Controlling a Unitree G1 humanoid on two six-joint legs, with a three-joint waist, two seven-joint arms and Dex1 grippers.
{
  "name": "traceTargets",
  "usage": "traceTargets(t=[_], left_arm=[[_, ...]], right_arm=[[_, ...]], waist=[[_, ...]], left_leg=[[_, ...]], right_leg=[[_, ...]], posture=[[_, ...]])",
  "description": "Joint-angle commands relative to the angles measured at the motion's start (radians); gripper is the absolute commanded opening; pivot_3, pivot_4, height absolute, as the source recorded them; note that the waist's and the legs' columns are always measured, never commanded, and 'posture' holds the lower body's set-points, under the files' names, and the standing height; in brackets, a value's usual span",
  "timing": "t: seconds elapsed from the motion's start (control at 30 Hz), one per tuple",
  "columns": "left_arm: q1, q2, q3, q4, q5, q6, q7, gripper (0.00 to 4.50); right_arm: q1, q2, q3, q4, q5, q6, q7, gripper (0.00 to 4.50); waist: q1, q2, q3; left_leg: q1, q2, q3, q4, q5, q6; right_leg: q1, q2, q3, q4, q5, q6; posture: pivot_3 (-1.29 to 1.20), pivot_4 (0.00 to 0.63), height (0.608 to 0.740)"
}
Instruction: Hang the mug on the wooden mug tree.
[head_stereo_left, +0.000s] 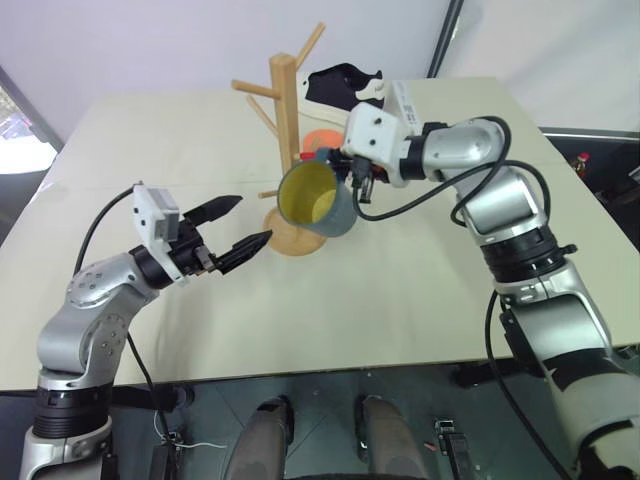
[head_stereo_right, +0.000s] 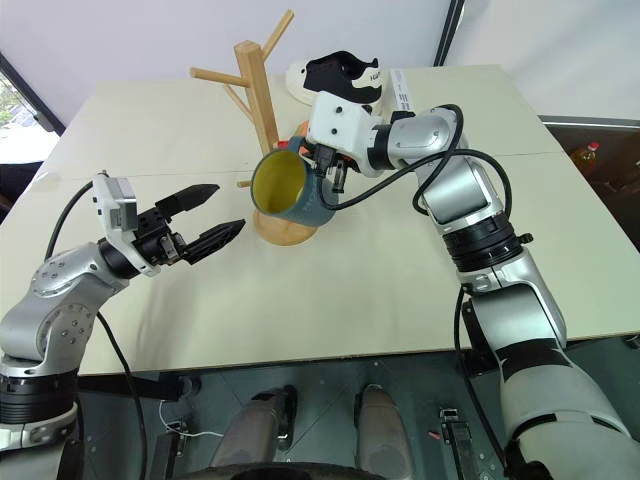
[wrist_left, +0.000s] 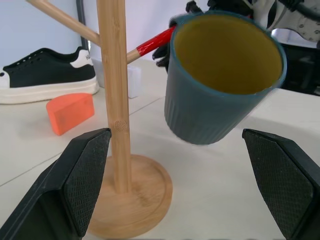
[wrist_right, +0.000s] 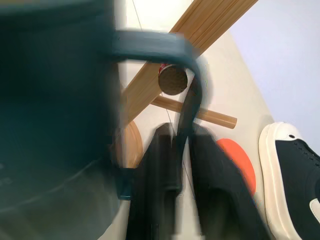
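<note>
Two black fingers of the right gripper (wrist_right: 182, 165) are set around the handle of the mug (head_stereo_left: 320, 200), through whose loop a red-tipped peg of the wooden mug tree (head_stereo_left: 284, 120) is seen. They are nearly shut on the handle. The left gripper (head_stereo_left: 240, 222) is held open beside the tree's base.

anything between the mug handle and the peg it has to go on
Nothing visible does. The mug hangs from the right pincer, its handle loop already around the red-tipped peg of the wooden mug tree.

Matt ribbed ceramic mug (wrist_left: 215, 100); smooth pale wooden mug tree (wrist_left: 116, 100); matt beige surface (head_stereo_left: 400, 290) beneath the tree.
</note>
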Motion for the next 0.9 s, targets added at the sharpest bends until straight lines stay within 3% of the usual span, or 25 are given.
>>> traceTargets(t=[0.03,0.1,0.4,0.57,0.73,0.9], left_arm=[[-0.008,0.003,0.025,-0.031,-0.021,-0.013,0.005,4.50],[-0.008,0.003,0.024,-0.031,-0.021,-0.014,0.006,4.50],[-0.016,0.002,0.018,-0.018,-0.015,-0.018,0.004,4.50],[0.006,-0.010,0.047,0.007,0.000,-0.025,0.050,4.50],[0.034,-0.044,0.073,0.106,0.064,-0.060,0.140,4.50],[0.056,-0.107,0.095,0.252,0.136,-0.141,0.234,4.50]], right_arm=[[-0.036,0.003,-0.026,-0.009,-0.003,-0.024,-0.014,2.40],[-0.039,-0.008,-0.037,-0.008,-0.012,-0.037,-0.029,3.38],[-0.016,-0.113,-0.135,-0.054,0.033,-0.033,-0.017,3.38],[0.205,-0.164,-0.330,-0.170,0.173,0.028,-0.047,3.38],[0.461,-0.064,-0.456,-0.252,0.288,0.046,-0.154,3.38],[0.627,0.059,-0.518,-0.169,0.320,-0.053,-0.263,3.38]], waist=[[0.000,0.000,0.000],[0.000,0.000,0.000],[0.003,0.000,0.000],[0.009,-0.003,-0.002],[-0.001,-0.003,-0.002],[0.002,-0.003,-0.002]], left_leg=[[0.000,0.000,0.000,0.000,0.000,0.000],[0.000,0.000,0.000,0.000,0.000,0.000],[0.000,0.000,0.000,0.000,0.000,0.000],[0.000,0.000,0.000,0.000,0.000,0.000],[0.001,0.000,0.002,0.001,0.000,0.000],[0.007,0.002,0.003,0.000,0.000,0.000]], right_leg=[[0.000,0.000,0.000,0.000,0.000,0.000],[0.000,0.000,0.000,0.000,0.000,0.000],[0.000,0.000,0.000,0.000,0.000,0.000],[0.001,0.000,0.000,-0.001,0.000,0.000],[0.002,0.000,0.002,-0.001,0.000,0.000],[0.005,0.001,0.003,0.001,0.001,-0.003]], posture=[[0.00,0.150,0.740],[0.00,0.150,0.740],[0.00,0.150,0.740],[0.00,0.150,0.740],[0.00,0.150,0.740],[0.00,0.150,0.740]])
